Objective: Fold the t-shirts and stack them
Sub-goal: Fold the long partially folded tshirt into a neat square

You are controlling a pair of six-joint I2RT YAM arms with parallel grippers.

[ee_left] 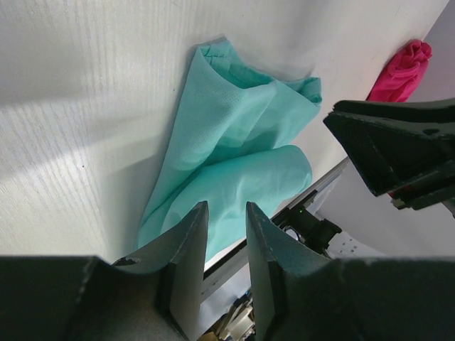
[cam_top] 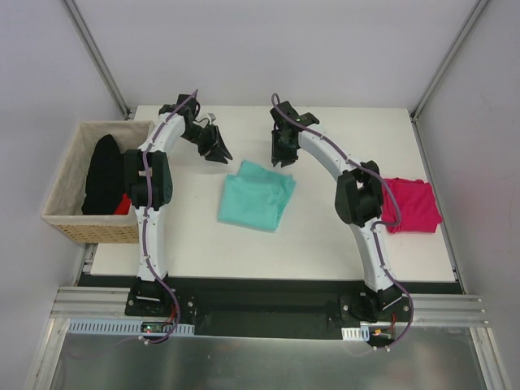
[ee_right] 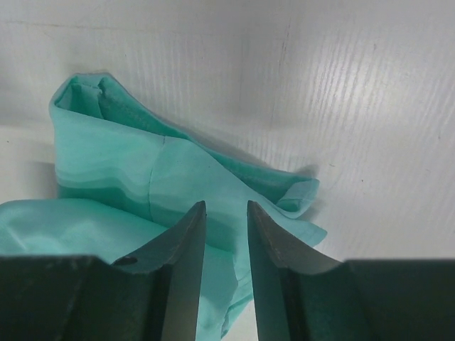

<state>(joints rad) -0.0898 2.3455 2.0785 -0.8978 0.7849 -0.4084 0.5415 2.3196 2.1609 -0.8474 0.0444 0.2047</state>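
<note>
A soft teal-mint t-shirt (cam_top: 256, 199) lies loosely folded and rumpled mid-desk, on the white, finely ridged desk (cam_top: 325, 236). The magenta-pink t-shirt (cam_top: 410, 207) sits folded near the right edge. Left tool (cam_top: 218, 152) and right tool (cam_top: 282, 156) hover beside the teal one, dark fingers slightly spread, pinching nothing.

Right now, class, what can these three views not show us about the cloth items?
1. Pink t-shirt: top view, its left edge hides behind the right arm.
2. Red item in the basket: top view, mostly behind the left arm; unidentifiable.
3. Teal t-shirt: both wrist views, near part blocked by the fingers.
</note>
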